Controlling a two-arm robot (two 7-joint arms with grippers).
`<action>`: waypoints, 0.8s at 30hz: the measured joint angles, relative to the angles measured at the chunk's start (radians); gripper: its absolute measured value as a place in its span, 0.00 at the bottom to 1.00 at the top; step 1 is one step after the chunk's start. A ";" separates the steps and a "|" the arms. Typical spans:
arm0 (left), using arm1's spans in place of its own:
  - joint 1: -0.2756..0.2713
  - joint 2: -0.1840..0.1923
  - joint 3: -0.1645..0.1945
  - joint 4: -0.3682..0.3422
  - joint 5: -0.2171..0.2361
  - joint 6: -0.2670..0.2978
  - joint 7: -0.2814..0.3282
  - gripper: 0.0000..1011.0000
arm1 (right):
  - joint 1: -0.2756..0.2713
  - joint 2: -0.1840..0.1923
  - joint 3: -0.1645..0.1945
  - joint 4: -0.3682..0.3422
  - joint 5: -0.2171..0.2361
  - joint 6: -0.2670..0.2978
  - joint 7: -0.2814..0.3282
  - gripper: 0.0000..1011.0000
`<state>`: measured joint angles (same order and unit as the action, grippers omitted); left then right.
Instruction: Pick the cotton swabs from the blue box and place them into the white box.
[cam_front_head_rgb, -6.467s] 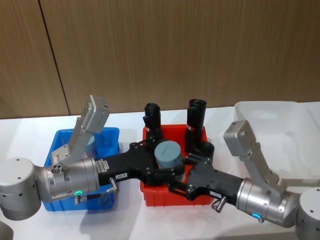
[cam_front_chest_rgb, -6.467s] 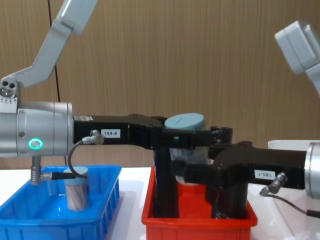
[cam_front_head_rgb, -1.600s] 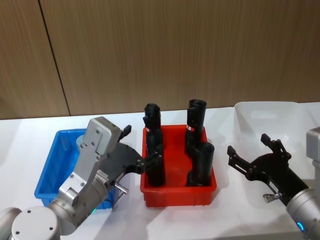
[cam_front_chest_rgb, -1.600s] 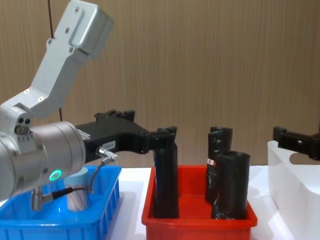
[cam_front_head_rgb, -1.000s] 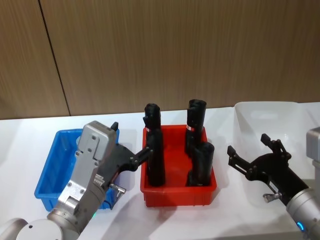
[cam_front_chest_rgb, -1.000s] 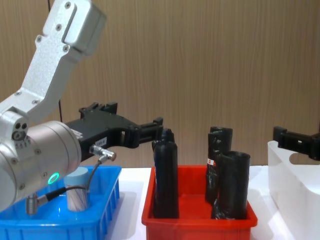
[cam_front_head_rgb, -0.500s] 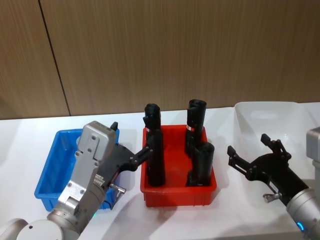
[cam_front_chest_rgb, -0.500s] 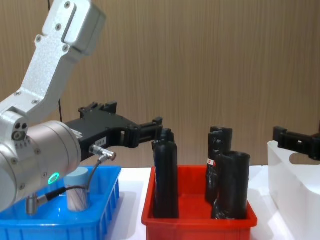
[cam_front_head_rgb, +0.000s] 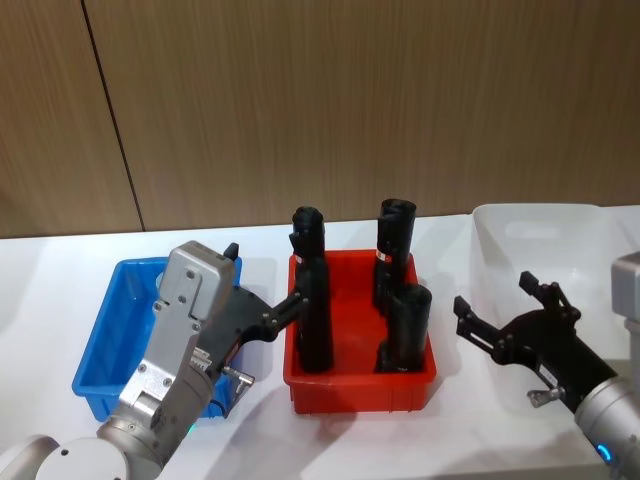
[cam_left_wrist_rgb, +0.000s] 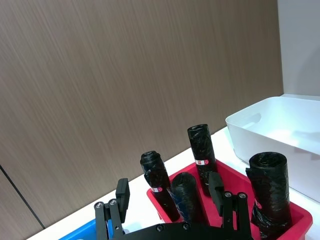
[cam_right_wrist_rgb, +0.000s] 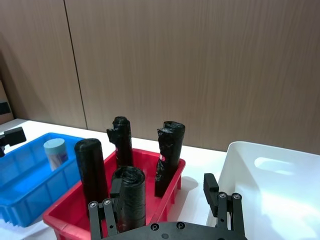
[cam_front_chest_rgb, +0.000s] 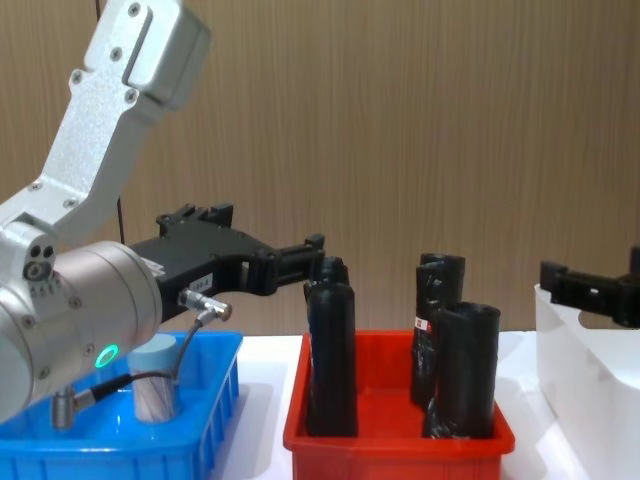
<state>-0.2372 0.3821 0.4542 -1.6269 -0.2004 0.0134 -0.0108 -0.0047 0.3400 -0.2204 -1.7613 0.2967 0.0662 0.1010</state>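
Note:
One cotton swab tub (cam_front_chest_rgb: 155, 378) with a pale-blue lid stands in the blue box (cam_front_chest_rgb: 205, 400), also seen as the tub (cam_right_wrist_rgb: 55, 152) in the right wrist view. My left arm hides it in the head view. My left gripper (cam_front_head_rgb: 263, 278) hangs open and empty above the blue box's (cam_front_head_rgb: 100, 340) right side, its fingers pointing toward the red bin. Open and empty too, my right gripper (cam_front_head_rgb: 495, 297) hovers at the near left corner of the white box (cam_front_head_rgb: 545, 240). Its fingers (cam_front_chest_rgb: 560, 276) enter the chest view from the right.
A red bin (cam_front_head_rgb: 355, 385) with several tall black wrapped rolls (cam_front_head_rgb: 313, 325) stands between the two boxes. It sits close to my left gripper's fingertips (cam_front_chest_rgb: 315, 245). A wood-panel wall closes off the back. White table shows in front of the bins.
6.5 s ago the right gripper held a tub above the red bin, the left one open beside it. Both have since pulled back, open and empty. Over the last half second the right gripper edged slightly left.

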 joint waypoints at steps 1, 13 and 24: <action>0.000 0.000 0.000 0.000 0.000 0.000 0.000 0.99 | 0.002 0.000 0.000 0.001 0.002 0.005 0.005 0.99; 0.000 0.000 0.000 0.001 0.000 0.001 0.000 0.99 | 0.044 -0.001 0.003 0.050 0.020 0.073 0.100 0.99; 0.000 0.000 0.000 0.001 0.000 0.000 0.000 0.99 | 0.100 -0.018 0.000 0.122 0.028 0.112 0.179 0.99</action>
<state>-0.2372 0.3821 0.4542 -1.6262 -0.2004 0.0139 -0.0110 0.0950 0.3218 -0.2208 -1.6392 0.3250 0.1787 0.2803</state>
